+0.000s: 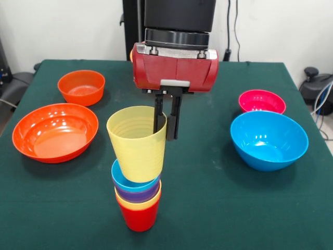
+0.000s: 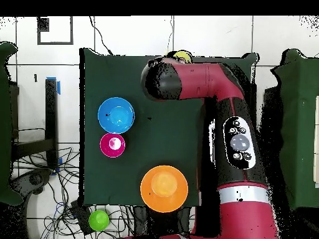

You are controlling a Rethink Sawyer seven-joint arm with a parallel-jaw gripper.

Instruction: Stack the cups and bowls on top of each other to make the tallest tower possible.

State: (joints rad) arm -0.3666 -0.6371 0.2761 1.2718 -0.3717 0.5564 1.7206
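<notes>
the gripper [image 1: 167,122] hangs over the tower [image 1: 138,195], and its jaws are pinched narrow on the rim of the pale cup [image 1: 137,146]: one finger runs down inside the cup at the 2 o'clock side of the rim, the other sits outside the wall. the pale cup is held just above the tower, not yet in the blue cup [image 1: 134,182], below which come a purple cup [image 1: 138,195], a thin yellow-orange rim, and the red cup [image 1: 138,216] on the counter [image 1: 208,203].

what the next move turns on is the cup's axis. it leans, mouth tipped toward 11 o'clock, while the cups below stand nearly upright. the pale cup is not nested yet; my guess is it needs righting or a push straight down before release, or it may tip off toward 9 o'clock.

the bowls are all well apart from the tower in the front view: a wide orange bowl [image 1: 55,131] at 9 o'clock, a small orange bowl [image 1: 81,87] at 10 o'clock, a blue bowl [image 1: 269,139] at 3 o'clock and a pink bowl [image 1: 261,101] just beyond it. the overhead view hides the tower under the arm [image 2: 205,87].
</notes>
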